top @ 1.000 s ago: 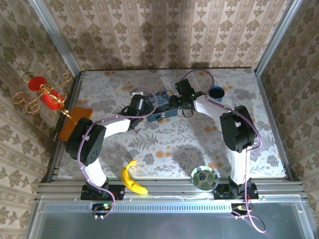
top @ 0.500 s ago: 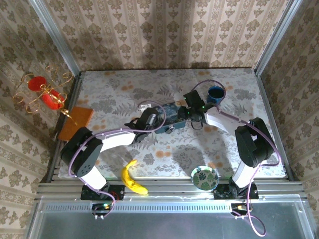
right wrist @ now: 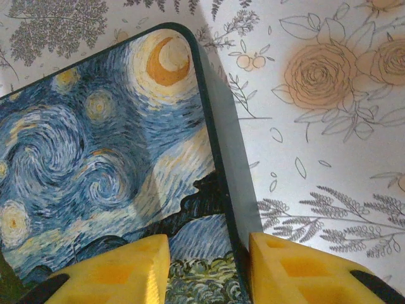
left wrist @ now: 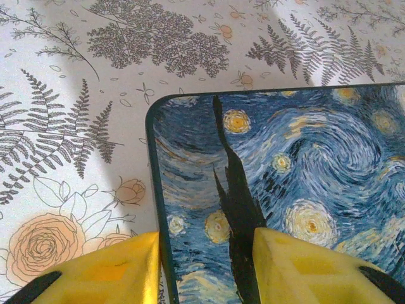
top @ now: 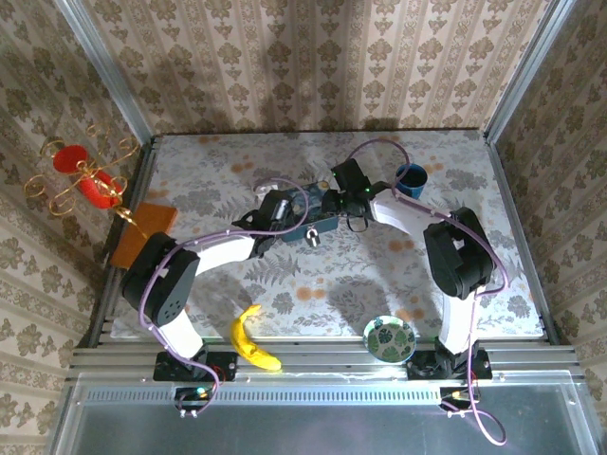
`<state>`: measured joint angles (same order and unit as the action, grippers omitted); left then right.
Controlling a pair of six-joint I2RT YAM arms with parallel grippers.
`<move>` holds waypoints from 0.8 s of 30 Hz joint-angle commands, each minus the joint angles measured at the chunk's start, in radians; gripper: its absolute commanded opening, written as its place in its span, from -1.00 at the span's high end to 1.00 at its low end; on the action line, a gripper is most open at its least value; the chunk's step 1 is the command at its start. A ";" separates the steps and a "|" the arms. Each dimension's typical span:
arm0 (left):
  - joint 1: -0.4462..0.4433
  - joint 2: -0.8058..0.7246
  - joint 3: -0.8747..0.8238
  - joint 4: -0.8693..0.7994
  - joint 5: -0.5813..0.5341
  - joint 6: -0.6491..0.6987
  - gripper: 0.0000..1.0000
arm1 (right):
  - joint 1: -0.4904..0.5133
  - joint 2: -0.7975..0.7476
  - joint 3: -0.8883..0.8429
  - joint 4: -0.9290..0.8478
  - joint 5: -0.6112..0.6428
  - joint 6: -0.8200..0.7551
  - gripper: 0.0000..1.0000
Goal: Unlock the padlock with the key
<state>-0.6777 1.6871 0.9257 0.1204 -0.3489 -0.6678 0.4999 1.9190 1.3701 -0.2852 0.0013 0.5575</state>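
Padlock (top: 311, 237): centre of the top view, just below the tin (left wrist: 304, 164) in frame. Left gripper (left wrist: 205, 244): jaws part open, astride the tin's corner edge, no grip evident. Right gripper (right wrist: 209, 244): jaws part open, astride the opposite edge, no grip evident.

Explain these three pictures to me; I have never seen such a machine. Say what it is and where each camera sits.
These are two robot arms bolted at the near edge of a flowered table. The wide picture looks down from above and behind them. The two close-ups come from a camera on each wrist; the yellow fingers at the bottom are that arm's own. Both arms reach to a blue starry-night tin. The left gripper and the right gripper each stand open astride one edge of it, clamping nothing. A tiny padlock lies at its near side. Elsewhere lie a banana, a leaf-patterned dish and a blue cup.
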 commanded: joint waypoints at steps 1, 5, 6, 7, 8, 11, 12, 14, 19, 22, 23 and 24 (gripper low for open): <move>-0.001 0.012 0.026 0.032 0.090 0.026 0.12 | 0.031 0.049 0.038 -0.033 -0.043 -0.026 0.14; 0.005 -0.052 0.012 -0.004 0.085 0.045 -0.16 | 0.026 0.013 0.032 -0.055 -0.003 -0.046 -0.14; 0.005 -0.080 0.007 -0.026 0.079 0.051 -0.25 | 0.025 -0.003 0.028 -0.064 0.007 -0.053 -0.19; 0.006 -0.105 0.002 -0.049 0.072 0.055 -0.35 | 0.022 -0.017 0.024 -0.070 0.017 -0.059 -0.24; 0.005 -0.138 -0.004 -0.079 0.062 0.061 -0.50 | 0.020 -0.036 0.018 -0.077 0.032 -0.066 -0.30; 0.006 -0.231 -0.028 -0.176 0.024 0.076 -0.70 | 0.019 -0.090 -0.003 -0.095 0.079 -0.084 -0.48; 0.007 -0.263 -0.034 -0.219 0.014 0.087 -0.72 | 0.019 -0.107 -0.008 -0.102 0.099 -0.089 -0.54; 0.010 -0.310 -0.040 -0.315 -0.004 0.112 -0.73 | 0.019 -0.138 -0.019 -0.122 0.130 -0.094 -0.66; 0.035 -0.388 -0.069 -0.513 0.036 0.181 -0.49 | 0.020 -0.223 -0.077 -0.167 0.191 -0.091 -0.90; 0.072 -0.417 -0.122 -0.571 0.114 0.171 -0.31 | 0.025 -0.297 -0.148 -0.173 0.217 -0.074 -1.00; 0.088 -0.428 -0.151 -0.568 0.152 0.156 -0.25 | 0.027 -0.323 -0.173 -0.176 0.227 -0.065 -1.00; 0.103 -0.436 -0.180 -0.554 0.184 0.145 -0.21 | 0.029 -0.346 -0.195 -0.181 0.237 -0.054 -1.00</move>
<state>-0.6071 1.2785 0.8055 -0.3256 -0.2584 -0.5217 0.5175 1.6314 1.2232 -0.4084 0.1673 0.4759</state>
